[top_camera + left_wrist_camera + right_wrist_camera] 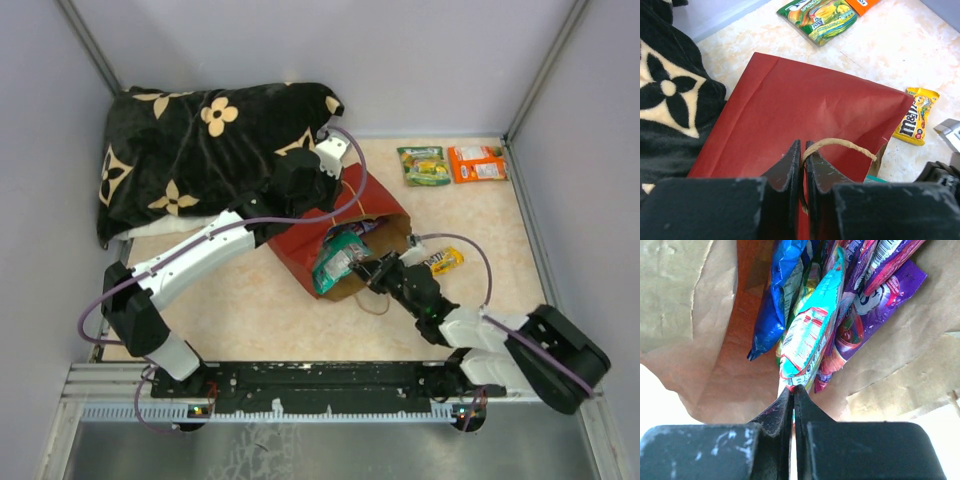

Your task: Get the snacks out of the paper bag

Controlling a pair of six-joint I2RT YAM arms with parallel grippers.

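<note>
As left fingers pinch the looped handle of the red paper bag, right fingers clamp the teal packet; next, likely a straight pull out.

A: Where's the red paper carrier bag?
B: Middle of the tabletop, before the black flower-patterned pillow at the far-left corner.
A: And far-right?
B: The green glossy packet, left of the orange glossy packet.

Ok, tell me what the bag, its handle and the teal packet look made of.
The paper bag: matte red paper, brown kraft inside, sharply creased. Its handle: probably twisted paper cord, tan and fibrous-looking. The teal packet: glossy plastic film, judging by bright highlights and crinkles.
</note>
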